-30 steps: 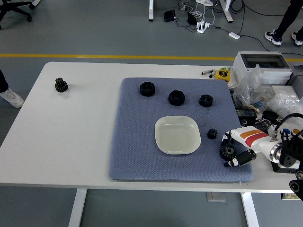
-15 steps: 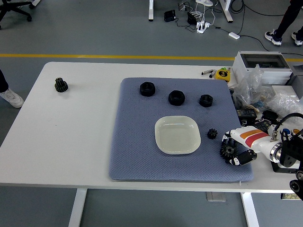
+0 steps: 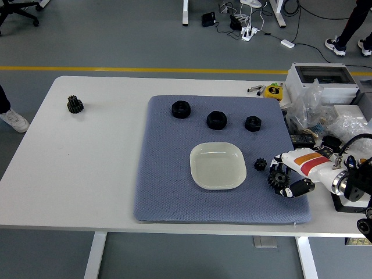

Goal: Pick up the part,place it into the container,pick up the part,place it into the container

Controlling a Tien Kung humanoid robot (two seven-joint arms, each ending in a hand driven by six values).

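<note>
So the right hand (image 3: pixel 289 177) is down at the mat's (image 3: pixel 168 174) lower right corner with its fingers (image 3: pixel 302 187) curled round a black gear (image 3: pixel 279 179), which looks like a proper grip; the gear sits just right of the dish (image 3: pixel 217 166) and I can't tell if it's touching the mat or slightly off it. The dish is a pale, shallow, rounded-square thing sitting on the mat a bit right of centre, nothing in it. A smaller gear (image 3: pixel 260 164) lies on the mat between the dish and the hand, just beside the dish's right edge and close to the fingers but not held. Above the dish there's a row of three black nuts: one (image 3: pixel 181 108) up and to the left, one (image 3: pixel 217 120) pretty much straight above, and a smaller one (image 3: pixel 253 123) up and to the right. Way off left of the dish, off the mat on the bare white table (image 3: pixel 87 168), sits another gear (image 3: pixel 74 104) on its own. To the right of the dish, past the mat's edge, there's a heap of plastic bags (image 3: pixel 325 119) and a grey box (image 3: pixel 321 78) behind it. Left arm isn't showing anywhere.
</note>
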